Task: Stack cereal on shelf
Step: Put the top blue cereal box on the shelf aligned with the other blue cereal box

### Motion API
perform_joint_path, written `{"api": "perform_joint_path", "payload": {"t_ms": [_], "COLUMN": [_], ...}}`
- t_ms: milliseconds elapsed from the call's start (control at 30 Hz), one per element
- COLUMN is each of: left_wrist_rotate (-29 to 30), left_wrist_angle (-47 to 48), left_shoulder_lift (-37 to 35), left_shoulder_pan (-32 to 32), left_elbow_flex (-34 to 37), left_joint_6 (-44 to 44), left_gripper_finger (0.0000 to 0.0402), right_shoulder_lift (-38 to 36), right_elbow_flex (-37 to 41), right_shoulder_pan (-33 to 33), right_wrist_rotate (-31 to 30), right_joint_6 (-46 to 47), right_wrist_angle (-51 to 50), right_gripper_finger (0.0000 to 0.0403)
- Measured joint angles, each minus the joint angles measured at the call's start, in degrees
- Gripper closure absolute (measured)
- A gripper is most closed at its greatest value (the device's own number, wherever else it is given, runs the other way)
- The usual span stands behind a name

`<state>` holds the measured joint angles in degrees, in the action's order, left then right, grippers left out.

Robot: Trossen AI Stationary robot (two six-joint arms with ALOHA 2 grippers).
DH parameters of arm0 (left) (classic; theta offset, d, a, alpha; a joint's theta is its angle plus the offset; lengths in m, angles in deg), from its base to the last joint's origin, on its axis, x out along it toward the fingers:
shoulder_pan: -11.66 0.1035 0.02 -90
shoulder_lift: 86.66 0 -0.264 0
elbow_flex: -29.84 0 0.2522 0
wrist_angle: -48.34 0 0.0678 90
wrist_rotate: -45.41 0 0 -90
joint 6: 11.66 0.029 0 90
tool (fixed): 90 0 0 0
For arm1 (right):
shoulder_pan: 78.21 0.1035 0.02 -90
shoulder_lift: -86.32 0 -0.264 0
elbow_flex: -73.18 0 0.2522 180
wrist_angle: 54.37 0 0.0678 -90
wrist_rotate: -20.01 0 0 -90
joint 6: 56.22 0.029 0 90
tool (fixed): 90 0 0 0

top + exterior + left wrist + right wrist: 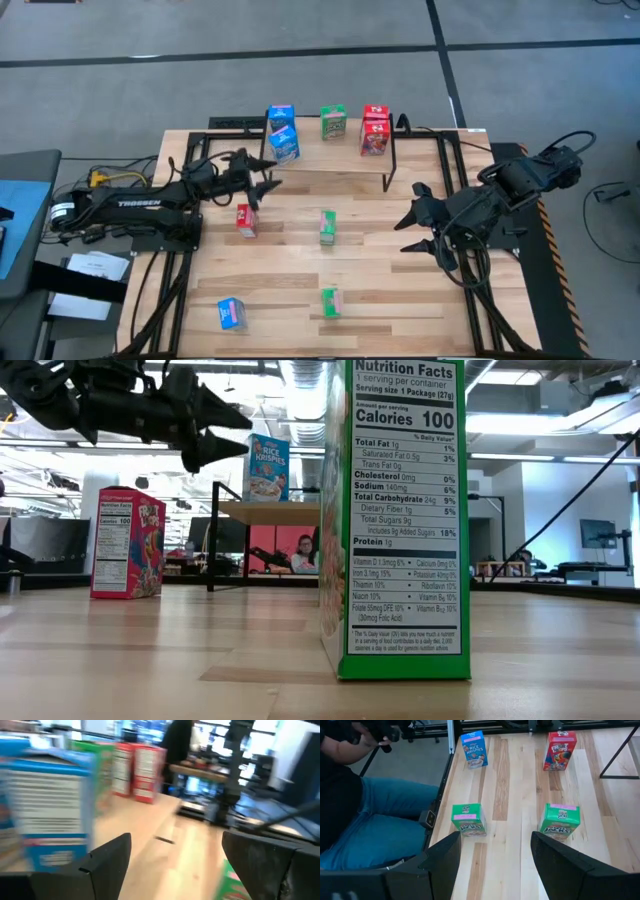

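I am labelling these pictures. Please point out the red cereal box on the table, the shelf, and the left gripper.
red cereal box [246, 220], high view, on its top face.
shelf [330, 152], high view, on the bare plank in front of the boxes.
left gripper [268, 183], high view, midway between its open fingertips.

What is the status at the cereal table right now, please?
Left gripper open, empty, beside the shelf. Right gripper open, empty, waiting. Five cereal boxes on the shelf, four on the table. Nothing in the way.
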<state>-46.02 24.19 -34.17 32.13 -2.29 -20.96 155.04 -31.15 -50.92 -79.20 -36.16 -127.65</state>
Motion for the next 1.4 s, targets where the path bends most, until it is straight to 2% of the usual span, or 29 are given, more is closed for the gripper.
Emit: {"api": "perform_joint_path", "payload": {"t_ms": [267,533,767,967,1133,1267,1400], "left_wrist_rotate": [0.61,0.77,8.8,9.81,9.82,12.17,15.22], "left_wrist_angle": [5.44,4.34,3.74,2.23,-4.31,-3.5,-3.62], "left_shoulder_lift": [0.09,0.09,0.11,0.29,5.54,10.66,13.08], "left_shoulder_pan": [-2.74,-4.05,-6.37,-6.84,-8.23,-8.52,-8.52], "left_elbow_flex": [0.0,0.0,0.0,-0.02,-1.42,-3.63,-4.06], "left_joint_6": [0.17,4.4,5.03,0.71,1.62,5.72,5.84], "left_gripper_finger": [0.0099,0.0099,0.0099,0.0099,0.0099,0.0099,0.0099], "right_shoulder_lift": [0.0,0.0,0.0,0.0,-0.02,0.0,-0.01], "right_elbow_flex": [0.0,0.0,0.0,0.0,-0.02,-0.02,-0.02], "right_shoulder_pan": [0.0,0.02,0.0,0.0,0.0,-0.04,-0.04], "right_wrist_rotate": [0.0,-0.02,-0.03,-0.04,-0.07,-0.09,-0.09], "right_joint_6": [-0.02,-0.16,-0.63,-0.61,-0.61,-0.61,-0.59], "right_wrist_angle": [0.0,0.02,0.0,0.0,0.07,0.31,0.34], "right_gripper_finger": [0.0137,0.0137,0.0137,0.0137,0.0137,0.0137,0.0137]}}
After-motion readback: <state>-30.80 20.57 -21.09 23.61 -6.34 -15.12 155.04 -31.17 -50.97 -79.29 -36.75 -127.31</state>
